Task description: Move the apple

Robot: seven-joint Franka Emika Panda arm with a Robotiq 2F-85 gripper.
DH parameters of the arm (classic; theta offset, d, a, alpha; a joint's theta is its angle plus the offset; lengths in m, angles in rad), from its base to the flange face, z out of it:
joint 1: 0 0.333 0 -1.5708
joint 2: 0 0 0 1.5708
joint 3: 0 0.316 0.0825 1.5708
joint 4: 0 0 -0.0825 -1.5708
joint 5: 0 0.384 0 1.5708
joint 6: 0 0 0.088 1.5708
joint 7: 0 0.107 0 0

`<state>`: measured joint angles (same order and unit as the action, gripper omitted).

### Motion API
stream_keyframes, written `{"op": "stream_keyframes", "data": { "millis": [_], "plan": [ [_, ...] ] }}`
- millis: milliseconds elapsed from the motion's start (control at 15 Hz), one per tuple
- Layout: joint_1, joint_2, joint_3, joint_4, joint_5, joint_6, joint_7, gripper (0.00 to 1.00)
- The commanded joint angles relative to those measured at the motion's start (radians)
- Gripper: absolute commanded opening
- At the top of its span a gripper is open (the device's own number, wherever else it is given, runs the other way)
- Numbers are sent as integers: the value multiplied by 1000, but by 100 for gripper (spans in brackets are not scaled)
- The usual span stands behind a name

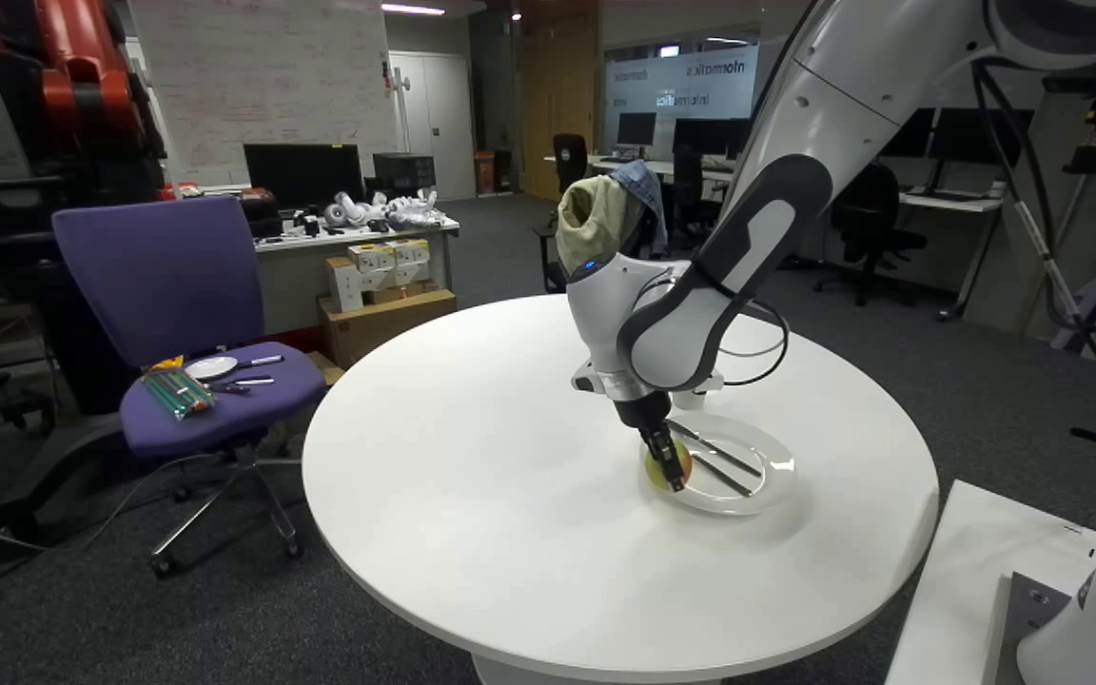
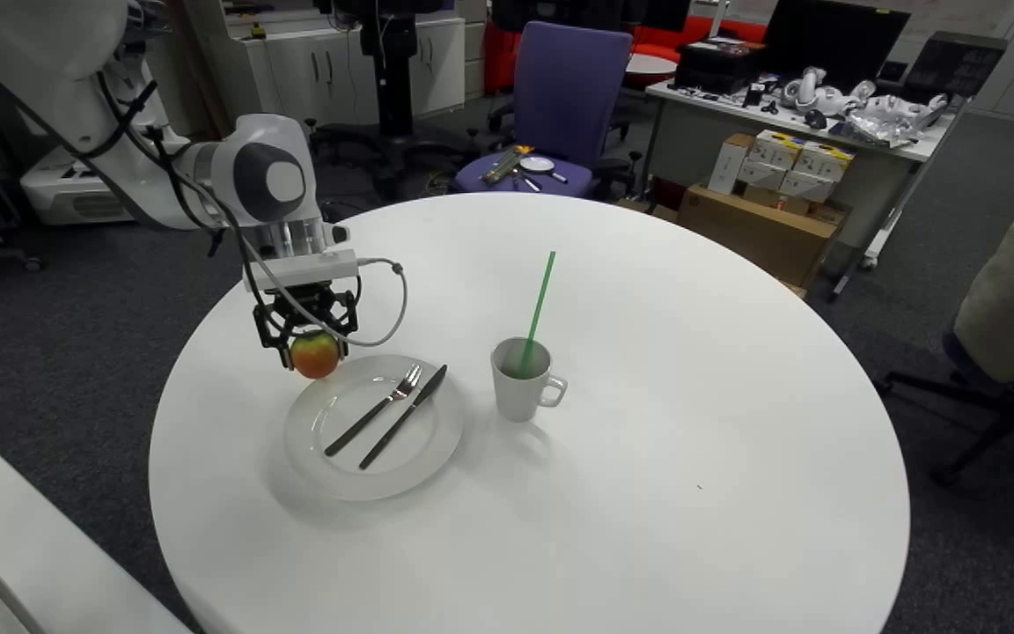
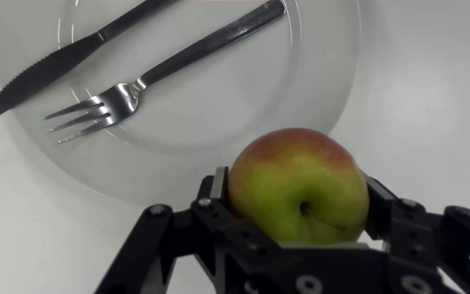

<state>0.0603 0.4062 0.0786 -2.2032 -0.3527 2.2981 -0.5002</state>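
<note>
The apple is round, yellow-green with a red blush. It shows in both exterior views, partly behind a finger here and in full here. My gripper has a finger against each side of the apple and is shut on it. The gripper points down at the edge of the white plate, on the side away from the white cup's handle. The plate's rim also shows in the wrist view. I cannot tell whether the apple's underside touches the table or plate.
A fork and a knife lie on the plate, the knife reaching over the rim. A white cup with a tall green straw stands beside the plate on the round white table. A cable loops from the wrist.
</note>
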Motion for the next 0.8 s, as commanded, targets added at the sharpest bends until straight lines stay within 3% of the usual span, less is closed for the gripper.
{"op": "stream_keyframes", "data": {
  "millis": [0, 400, 467, 733],
  "plan": [
    [-13, -52, 24, -31, 12, -61, -42, 50],
    [-19, -48, 41, -25, 12, -122, -115, 50],
    [22, -34, 82, -17, 51, -168, -90, 50],
    [25, -50, 166, -40, 97, -159, -204, 50]
  ]
}}
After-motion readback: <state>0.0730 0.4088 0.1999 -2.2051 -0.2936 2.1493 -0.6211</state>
